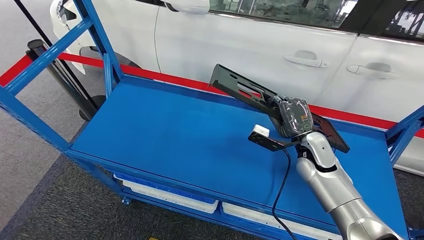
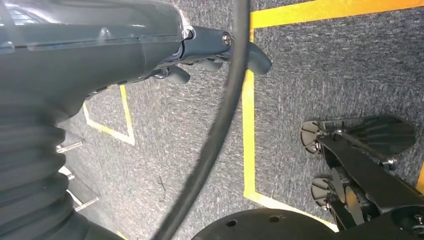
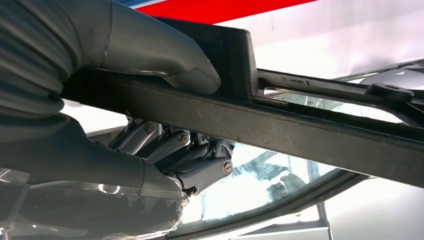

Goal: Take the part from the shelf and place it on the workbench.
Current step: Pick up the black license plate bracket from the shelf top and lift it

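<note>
The right hand (image 1: 294, 117) grips the part (image 1: 240, 87), a long black bracket-like piece, and holds it in the air above the blue shelf deck (image 1: 165, 135). In the right wrist view the thumb (image 3: 165, 47) presses on one face of the part's bar (image 3: 280, 127) while the darker fingers (image 3: 195, 160) curl under the opposite face, so the hand is wrapped firmly around it. The part is tilted, its far end raised and pointing away from the robot toward the white car (image 1: 260, 45) that stands behind the shelf. It appears clear of the deck along its whole length, though the end behind the hand is partly hidden, so that much is a judgement.

The left hand (image 2: 210, 55) hangs beside the robot's body above grey carpet with yellow floor lines (image 2: 247, 125); its fingers look loosely bent with nothing in them, but the cable across the view makes it hard to tell how far open they are.

The pick seems done: the part is lifted off the shelf and secured. What remains is the carry to the workbench and setting the part down there, then letting go.
</note>
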Robot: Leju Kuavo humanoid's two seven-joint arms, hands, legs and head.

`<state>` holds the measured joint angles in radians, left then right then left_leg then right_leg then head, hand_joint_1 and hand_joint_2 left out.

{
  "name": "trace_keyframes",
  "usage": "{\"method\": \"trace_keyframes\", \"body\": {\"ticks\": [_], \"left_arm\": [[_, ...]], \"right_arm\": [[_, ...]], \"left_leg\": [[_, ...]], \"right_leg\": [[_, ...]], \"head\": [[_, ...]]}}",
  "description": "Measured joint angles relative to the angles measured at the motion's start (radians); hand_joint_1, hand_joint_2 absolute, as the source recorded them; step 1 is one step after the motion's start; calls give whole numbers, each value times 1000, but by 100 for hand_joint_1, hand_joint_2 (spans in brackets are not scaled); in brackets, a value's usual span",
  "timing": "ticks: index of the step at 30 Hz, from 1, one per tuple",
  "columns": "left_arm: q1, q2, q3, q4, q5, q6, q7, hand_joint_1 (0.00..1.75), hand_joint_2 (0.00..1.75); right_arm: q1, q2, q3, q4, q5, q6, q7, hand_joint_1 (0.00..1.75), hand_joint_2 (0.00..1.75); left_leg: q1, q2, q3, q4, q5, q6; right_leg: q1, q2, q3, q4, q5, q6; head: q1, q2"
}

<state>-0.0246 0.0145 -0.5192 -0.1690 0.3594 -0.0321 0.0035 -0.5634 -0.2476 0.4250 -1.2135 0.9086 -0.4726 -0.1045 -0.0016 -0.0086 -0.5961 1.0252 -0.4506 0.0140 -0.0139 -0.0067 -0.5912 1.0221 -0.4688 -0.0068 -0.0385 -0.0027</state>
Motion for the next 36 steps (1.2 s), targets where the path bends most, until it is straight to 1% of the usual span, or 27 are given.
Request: {"method": "trace_keyframes", "body": {"ticks": [7,18,19,21,22,23,24,25,26,27,28,29,30,31,32,33,35,36], "left_arm": [[0,0,0,0,-1,0,1,0,175],[0,0,-2,0,-10,2,4,0,175],[-1,0,-2,0,-10,2,5,0,175],[-1,1,-2,0,-10,2,5,0,175],[-2,2,-3,0,-10,2,6,0,175],[-2,1,-3,0,-10,2,6,0,175],[-3,1,-3,0,-10,2,8,0,175],[-4,1,-3,0,-9,2,9,0,175],[-4,1,-3,0,-9,2,10,0,175],[-4,1,-4,0,-9,2,11,0,175],[-4,1,-4,0,-8,2,12,0,175],[-4,1,-4,0,-8,2,13,0,175],[-3,1,-4,0,-7,2,14,0,175],[-3,3,-4,0,-7,2,15,0,175],[-3,4,-4,0,-6,2,16,0,175],[-3,6,-4,0,-6,2,17,0,175],[-2,6,-4,0,-6,2,17,0,175],[-2,6,-4,0,-6,1,17,0,175]], "right_arm": [[0,0,-3,0,0,0,0,175,175],[4,1,-12,-17,-13,-8,-1,175,175],[4,2,-13,-20,-14,-8,-1,175,175],[7,3,-16,-28,-16,-9,-2,175,175],[7,3,-18,-31,-17,-9,-4,175,175],[7,3,-20,-35,-19,-10,-5,175,175],[8,3,-22,-37,-20,-11,-7,175,175],[10,3,-23,-38,-21,-12,-8,175,175],[16,3,-24,-40,-22,-13,-8,175,175],[22,3,-25,-41,-23,-13,-8,175,175],[28,3,-26,-42,-25,-13,-8,175,175],[31,3,-27,-44,-27,-13,-8,175,175],[33,3,-28,-46,-28,-13,-9,175,175],[34,4,-30,-49,-30,-14,-9,175,175],[34,4,-32,-53,-31,-14,-10,175,175],[35,4,-34,-56,-31,-14,-11,175,175],[39,4,-35,-62,-32,-15,-12,175,175],[40,4,-36,-64,-32,-15,-12,175,175]], "left_leg": [[-1,0,0,1,0,1],[1,0,0,1,1,1],[-1,0,0,1,1,4],[2,2,13,-21,14,17],[4,3,21,-38,24,25],[8,4,29,-55,34,29],[9,5,32,-62,39,30],[10,5,32,-64,41,32],[11,4,29,-62,41,31],[12,4,26,-58,41,30],[14,3,22,-51,39,27],[17,2,16,-41,35,21],[21,1,9,-27,29,13],[22,0,-1,-10,23,3],[21,-1,-11,4,18,-6],[20,-3,-18,15,16,-14],[21,-7,-25,17,22,-25],[23,-7,-27,19,20,-30]], "right_leg": [[0,0,0,-1,1,7],[1,0,-2,1,1,7],[-1,-1,0,-3,3,11],[-2,0,7,-13,5,21],[-2,0,7,-6,-5,25],[0,2,-3,21,-26,26],[-2,3,-23,69,-56,26],[-4,5,-50,129,-88,28],[-7,5,-76,185,-110,31],[-11,5,-91,218,-115,35],[-17,5,-91,216,-102,40],[-24,5,-73,179,-74,46],[-30,6,-46,121,-48,54],[-33,9,-24,73,-27,57],[-34,13,-12,43,-17,55],[-33,17,-11,34,-17,48],[-28,19,-22,44,-12,27],[-27,17,-25,44,-7,19]], "head": [[0,0],[0,0],[0,0],[0,0],[0,0],[0,0],[0,0],[0,0],[0,0],[0,0],[0,0],[0,0],[0,0],[0,0],[0,0],[0,0],[0,0],[0,0]]}}
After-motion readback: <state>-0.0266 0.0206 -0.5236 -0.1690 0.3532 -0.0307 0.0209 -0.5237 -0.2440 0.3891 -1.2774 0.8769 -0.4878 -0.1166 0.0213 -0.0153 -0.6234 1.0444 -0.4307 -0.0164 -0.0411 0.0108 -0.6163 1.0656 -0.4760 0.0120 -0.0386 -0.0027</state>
